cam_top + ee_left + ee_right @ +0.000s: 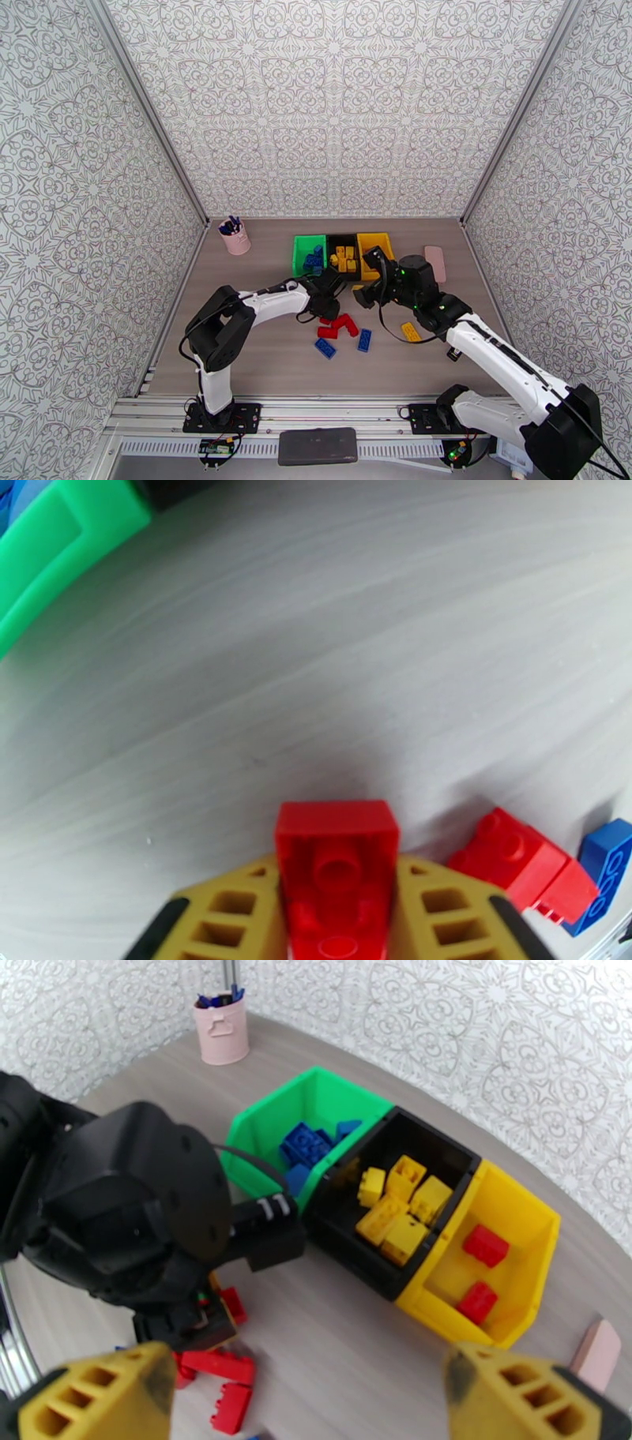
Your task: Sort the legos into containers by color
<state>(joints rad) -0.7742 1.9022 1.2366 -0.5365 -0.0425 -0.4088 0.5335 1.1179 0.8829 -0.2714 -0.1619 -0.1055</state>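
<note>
Nearest the arm bases, loose pieces lie on the table (261,363): blue bricks (325,348), a yellow brick (410,331) off to the right, and just beyond them a clump of red bricks (338,325). All look light, stiff and glossy, so probably slippery. They are best pinched across two flat opposite walls, not over the studs. The left pincer (336,868) is clenched that way on a red brick (336,835), hollow underside toward its camera, just beside the clump. The right pincer (308,1374) is spread wide and empty, close to the left wrist, where the arms could crowd each other. Beyond, touching in a row, stand the green bin (320,1094) with blue pieces, the black bin (430,1145) with yellow ones and the yellow bin (521,1220) with two red ones. The held brick likely belongs in the yellow bin, across the right arm's space. A pink cup (235,237) stands far left, and a pink slab (434,263) lies right of the bins
</note>
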